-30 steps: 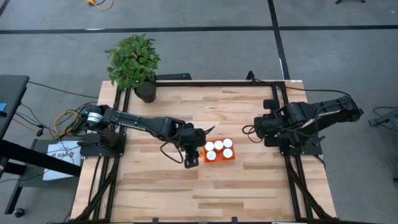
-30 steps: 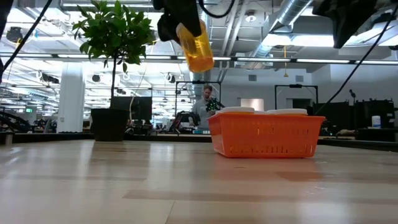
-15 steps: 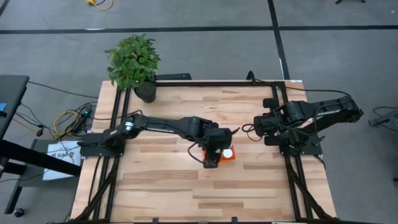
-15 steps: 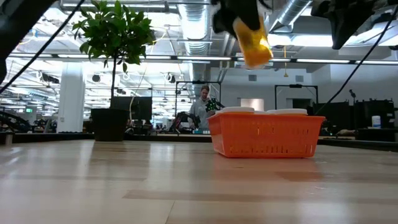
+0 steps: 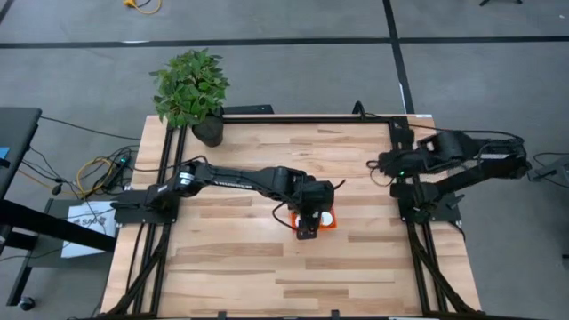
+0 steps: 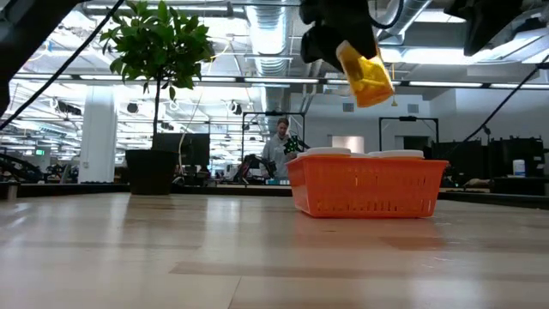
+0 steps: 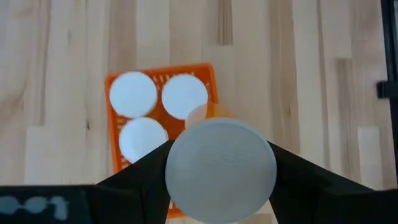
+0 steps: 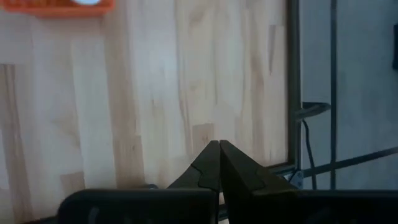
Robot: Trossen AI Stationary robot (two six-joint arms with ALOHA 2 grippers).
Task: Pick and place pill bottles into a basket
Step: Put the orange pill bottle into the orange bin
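The orange basket (image 6: 369,184) stands at the table's middle with white-capped pill bottles upright in it; three caps (image 7: 155,106) show in the left wrist view. My left gripper (image 5: 307,224) hangs over the basket's near part, shut on one more pill bottle (image 6: 366,75), which is above the basket's rim. Most of the basket (image 5: 330,224) is hidden under that arm in the high view. My right gripper (image 8: 219,149) is shut and empty near the table's right edge (image 5: 384,163). My left gripper pinches the bottle at its white cap end (image 7: 186,149) between its two fingers (image 7: 134,177). The fingers come from above, pointing down. The orange body (image 6: 369,79) hangs below the fingers, tilted, lifted clear above the basket.
A potted plant (image 5: 191,89) stands at the table's far left corner. Bare wooden table (image 5: 267,276) lies toward the near edge. A person (image 6: 279,142) shows in the room beyond the table.
My left gripper has carried the bottle toward the table's right edge, from left of the basket to above it, and the bottle stays tilted and clear. My right arm has shifted a little toward the far edge.
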